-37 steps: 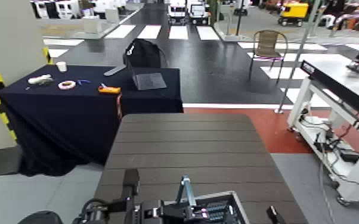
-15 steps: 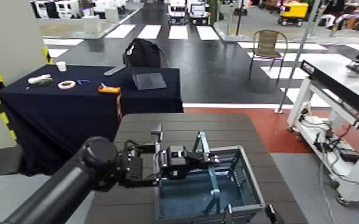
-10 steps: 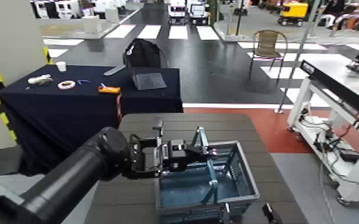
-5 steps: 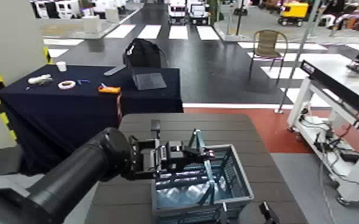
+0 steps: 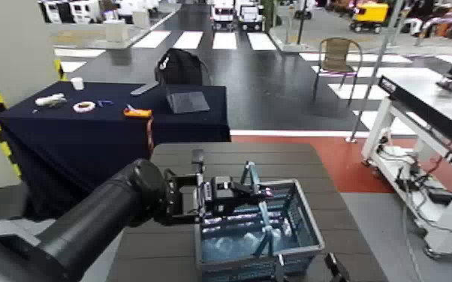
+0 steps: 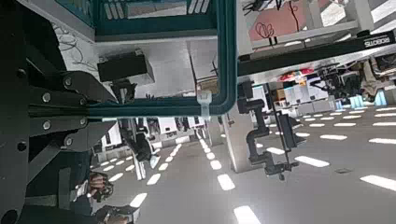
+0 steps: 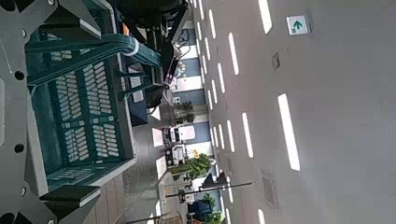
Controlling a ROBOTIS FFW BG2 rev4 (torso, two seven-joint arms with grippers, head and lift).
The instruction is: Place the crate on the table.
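One crate (image 5: 300, 225) beneath the left claw (image 5: 255, 195).

from the right wrist i can see the crate (image 7: 89, 112), its teal side full of slots, near the right gripper (image 7: 82, 114), whose two fingers stand well apart. a teal handle (image 7: 79, 45) crosses by the rim. farther off there are leafy plants (image 7: 196, 166), long bright ceiling lights (image 7: 288, 131) and a green-and-white sign (image 7: 297, 25).
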